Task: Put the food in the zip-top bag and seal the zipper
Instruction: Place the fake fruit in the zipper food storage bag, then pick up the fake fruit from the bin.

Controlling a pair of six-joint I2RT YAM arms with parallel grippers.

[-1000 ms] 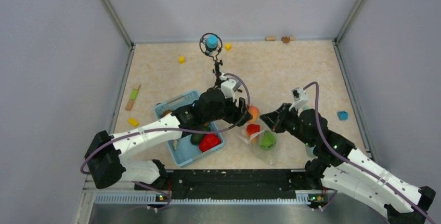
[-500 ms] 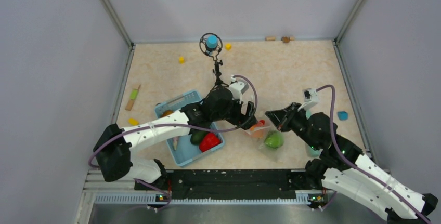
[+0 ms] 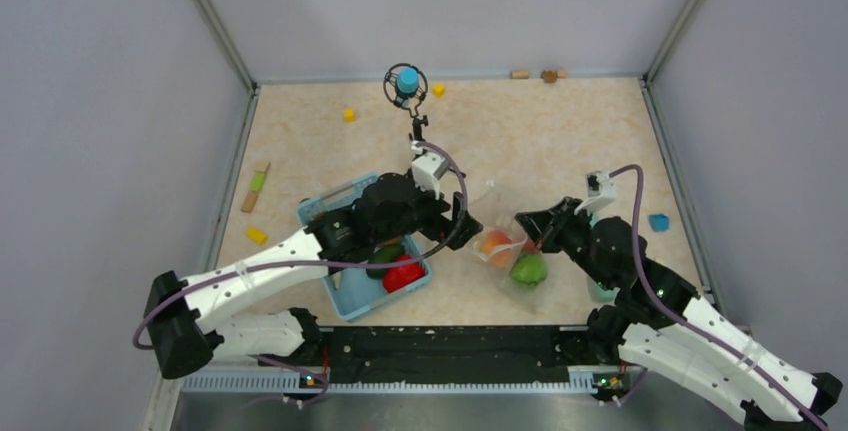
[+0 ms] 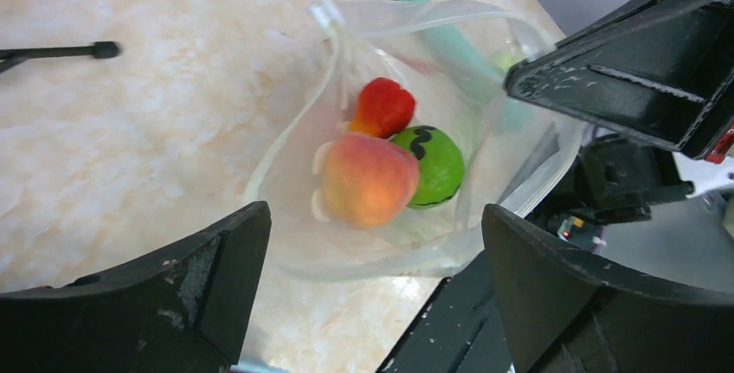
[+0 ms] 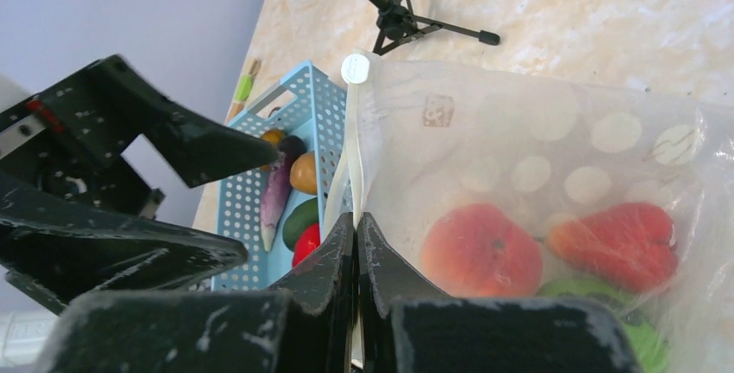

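Note:
The dotted zip-top bag (image 3: 512, 253) lies open right of the blue basket (image 3: 340, 199). Inside it are a peach (image 4: 370, 178), a bright green fruit (image 4: 434, 163) and a red piece (image 4: 385, 106). My right gripper (image 5: 357, 226) is shut on the bag's mouth edge, on the pale zipper (image 5: 350, 161), and holds it up. My left gripper (image 4: 376, 304) is open and empty, just left of the bag's mouth (image 3: 462, 225). The basket (image 5: 305, 112) holds a red pepper (image 3: 402, 275), a dark green piece (image 5: 300, 221), a brown piece (image 5: 304, 172) and a purple one (image 5: 277, 193).
A black tripod with a blue-topped head (image 3: 407, 82) stands behind the basket. Yellow cubes (image 3: 349, 114) and a green-and-orange stick (image 3: 256, 189) lie to the left. A blue cube (image 3: 657, 222) lies right. A teal object (image 4: 443, 34) lies under my right arm. Walls enclose three sides.
My left gripper carried the peach over the bag, let it go inside, and drew back left, open. The bag shifted slightly; my right gripper kept its hold on the edge.

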